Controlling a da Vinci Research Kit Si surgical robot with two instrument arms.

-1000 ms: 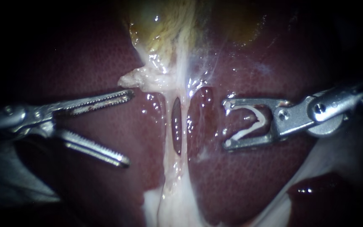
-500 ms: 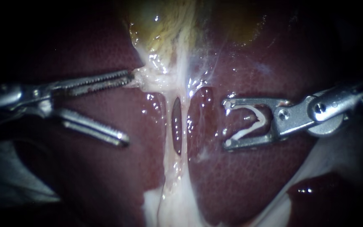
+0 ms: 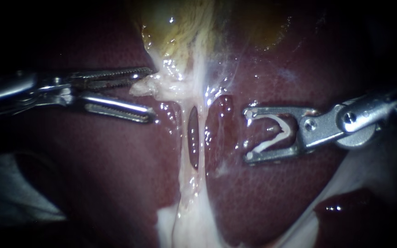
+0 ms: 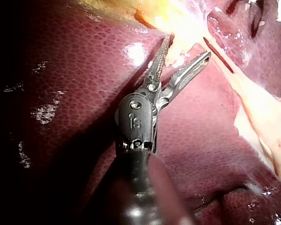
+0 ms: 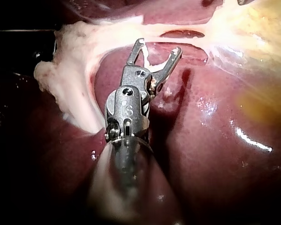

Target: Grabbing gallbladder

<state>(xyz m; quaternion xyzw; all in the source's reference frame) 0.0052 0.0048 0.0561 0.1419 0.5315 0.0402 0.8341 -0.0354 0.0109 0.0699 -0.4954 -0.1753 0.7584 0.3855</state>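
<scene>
The yellowish gallbladder (image 3: 180,27) lies at the top of the endoscope view, narrowing into pale tissue (image 3: 175,85) with a ragged whitish flap (image 3: 141,87) on its left. My left instrument (image 3: 151,94) has its serrated jaws open, one above and one below that flap. The left wrist view shows the same pale tissue (image 4: 180,47) inside the gap of my left instrument (image 4: 187,47). My right instrument (image 3: 248,134) hovers over the liver right of the strands, its jaws holding a white clip (image 3: 279,126). The right wrist view shows my right instrument (image 5: 159,47) apart from the tissue.
Dark red liver (image 3: 116,174) fills the field. Two pale strands (image 3: 182,151) run down from the gallbladder with a slit-like window (image 3: 193,138) between them, widening into white tissue (image 3: 189,225) below. Pale fatty tissue (image 5: 70,79) lies beside the right instrument.
My left instrument has risen and moved right to the pale flap, and its jaws have narrowed around it. The right instrument has not moved.
</scene>
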